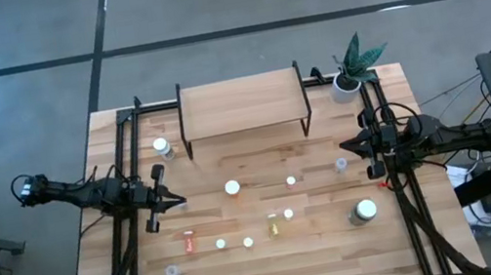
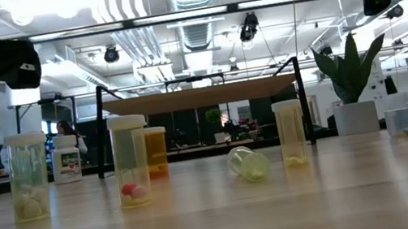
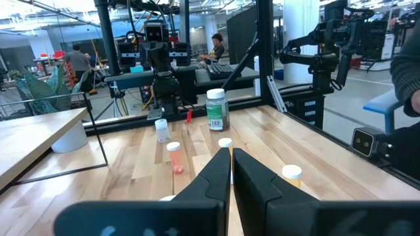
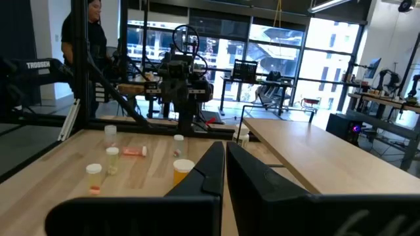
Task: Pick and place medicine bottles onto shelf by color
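Both pincers, left [image 1: 180, 201] and right [image 1: 344, 146], sit pressed together, and we risk toppling crowded bottles [image 1: 233, 188] reaching past them toward the shelf [image 1: 242, 103].

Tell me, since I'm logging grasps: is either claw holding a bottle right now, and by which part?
Nothing is held. The left claw and the right claw are both shut on nothing, each at its own side of the table, apart from every bottle.

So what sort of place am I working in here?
Likely a robotics lab or workshop: exposed ceiling ducts, other robot arms on stands, and desks with monitors beyond the light plank-wood table.
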`<state>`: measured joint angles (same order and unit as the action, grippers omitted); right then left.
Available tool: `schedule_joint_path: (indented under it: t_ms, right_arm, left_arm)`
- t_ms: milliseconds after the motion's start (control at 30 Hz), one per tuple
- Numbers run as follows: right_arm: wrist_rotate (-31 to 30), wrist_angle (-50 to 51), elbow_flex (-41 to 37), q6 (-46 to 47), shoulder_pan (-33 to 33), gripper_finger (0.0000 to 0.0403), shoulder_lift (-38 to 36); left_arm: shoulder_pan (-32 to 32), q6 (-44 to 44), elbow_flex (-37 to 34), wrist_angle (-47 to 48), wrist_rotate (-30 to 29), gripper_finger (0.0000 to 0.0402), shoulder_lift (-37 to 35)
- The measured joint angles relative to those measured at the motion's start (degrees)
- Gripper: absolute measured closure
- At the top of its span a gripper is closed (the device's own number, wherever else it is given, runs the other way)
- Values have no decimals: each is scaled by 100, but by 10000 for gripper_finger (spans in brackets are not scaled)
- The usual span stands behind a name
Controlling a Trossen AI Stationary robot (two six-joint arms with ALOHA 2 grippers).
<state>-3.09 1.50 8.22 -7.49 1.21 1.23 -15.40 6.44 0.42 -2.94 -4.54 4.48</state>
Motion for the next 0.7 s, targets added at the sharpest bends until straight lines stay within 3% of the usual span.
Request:
schedule_joint_path:
  t_ms: [700]
  right_arm:
    - [0,0,0,0,-1,394,-1]
  left_arm:
    - [0,0,-1,-1,0,402,-1]
